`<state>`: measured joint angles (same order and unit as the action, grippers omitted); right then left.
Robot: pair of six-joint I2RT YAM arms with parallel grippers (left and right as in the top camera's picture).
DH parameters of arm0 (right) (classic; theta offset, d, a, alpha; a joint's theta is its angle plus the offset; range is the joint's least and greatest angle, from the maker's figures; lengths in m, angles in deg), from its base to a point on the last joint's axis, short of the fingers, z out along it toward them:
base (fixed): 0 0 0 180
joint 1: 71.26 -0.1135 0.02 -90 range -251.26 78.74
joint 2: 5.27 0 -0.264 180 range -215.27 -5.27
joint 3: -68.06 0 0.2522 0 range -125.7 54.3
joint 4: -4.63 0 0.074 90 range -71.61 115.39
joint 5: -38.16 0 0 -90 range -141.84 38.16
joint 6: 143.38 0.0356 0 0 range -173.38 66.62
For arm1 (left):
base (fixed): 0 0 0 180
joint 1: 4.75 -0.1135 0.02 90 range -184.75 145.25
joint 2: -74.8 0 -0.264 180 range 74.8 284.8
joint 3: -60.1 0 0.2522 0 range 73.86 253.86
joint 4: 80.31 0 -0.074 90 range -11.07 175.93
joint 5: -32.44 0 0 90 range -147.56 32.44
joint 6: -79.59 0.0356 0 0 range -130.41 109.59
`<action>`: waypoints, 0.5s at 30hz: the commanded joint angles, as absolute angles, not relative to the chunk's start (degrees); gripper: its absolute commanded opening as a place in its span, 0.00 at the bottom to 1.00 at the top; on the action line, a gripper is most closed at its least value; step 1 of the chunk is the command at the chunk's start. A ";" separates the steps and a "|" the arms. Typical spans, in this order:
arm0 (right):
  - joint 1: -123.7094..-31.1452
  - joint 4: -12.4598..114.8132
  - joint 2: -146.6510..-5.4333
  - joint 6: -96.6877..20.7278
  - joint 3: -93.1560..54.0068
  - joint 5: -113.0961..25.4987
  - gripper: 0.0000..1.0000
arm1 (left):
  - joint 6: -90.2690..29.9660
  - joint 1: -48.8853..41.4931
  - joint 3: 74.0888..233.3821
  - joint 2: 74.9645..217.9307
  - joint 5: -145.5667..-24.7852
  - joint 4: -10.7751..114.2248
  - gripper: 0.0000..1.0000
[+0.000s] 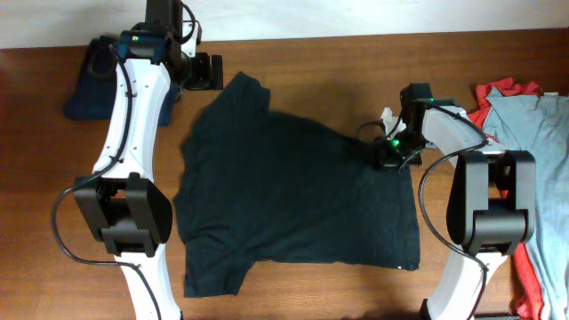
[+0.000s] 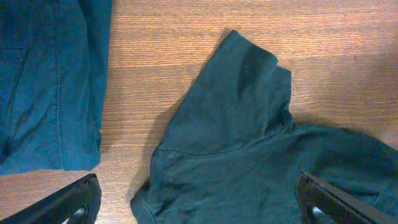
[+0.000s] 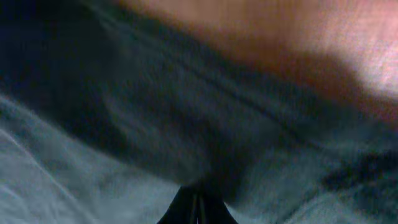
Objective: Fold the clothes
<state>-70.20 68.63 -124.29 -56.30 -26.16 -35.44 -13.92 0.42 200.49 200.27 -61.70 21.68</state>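
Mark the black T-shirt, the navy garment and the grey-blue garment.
black T-shirt [image 1: 293,196]: overhead view, middle of the torso.
navy garment [image 2: 43,81]: left wrist view, flat middle of the fabric.
grey-blue garment [image 1: 544,124]: overhead view, upper part of the body.

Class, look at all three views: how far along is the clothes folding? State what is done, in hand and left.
Done: the black T-shirt lies spread flat, no fold yet. In hand: the right gripper, jaws shut, pinches its edge; the left gripper hovers open over a sleeve. Left: every fold, plus the red garment and grey-blue garment heaped beside.
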 commanded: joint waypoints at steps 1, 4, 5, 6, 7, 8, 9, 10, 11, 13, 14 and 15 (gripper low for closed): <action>-70.55 65.46 -123.70 -55.86 -25.51 -37.91 0.04 | -13.86 0.12 200.62 200.25 -62.29 21.60 0.99; -70.55 63.19 -123.70 -55.86 -25.51 -39.24 0.05 | -13.86 0.12 200.62 200.25 -62.29 21.60 0.99; -70.55 62.64 -123.70 -55.86 -25.51 -39.26 0.05 | -13.86 0.12 200.62 200.25 -62.29 21.60 0.99; -70.55 61.64 -123.70 -55.86 -25.51 -39.29 0.06 | -13.86 0.12 200.62 200.25 -62.29 21.60 0.99; -70.55 60.83 -123.70 -55.86 -25.51 -39.31 0.06 | -13.86 0.12 200.62 200.25 -62.29 21.60 0.99; -70.51 59.86 -123.70 -55.86 -25.51 -39.29 0.07 | -13.86 0.12 200.62 200.25 -62.29 21.60 0.99; -70.51 59.14 -123.70 -55.86 -25.53 -39.29 0.08 | -13.86 0.12 200.62 200.25 -62.29 21.60 1.00; -70.51 58.31 -123.68 -55.86 -25.53 -39.29 0.09 | -13.86 0.12 200.62 200.25 -62.29 21.60 0.99; -70.51 57.77 -123.70 -55.86 -25.53 -39.29 0.09 | -13.86 0.12 200.62 200.25 -62.29 21.60 0.99; -70.51 57.77 -123.68 -55.86 -26.01 -39.24 0.09 | -13.86 0.12 200.62 200.25 -62.29 21.60 0.99; -70.51 58.31 -123.68 -55.86 -26.73 -39.24 0.09 | -13.86 0.12 200.62 200.25 -62.31 21.60 0.99; -70.51 58.66 -123.68 -55.86 -27.24 -39.26 0.09 | -13.86 0.12 200.62 200.25 -62.31 21.60 1.00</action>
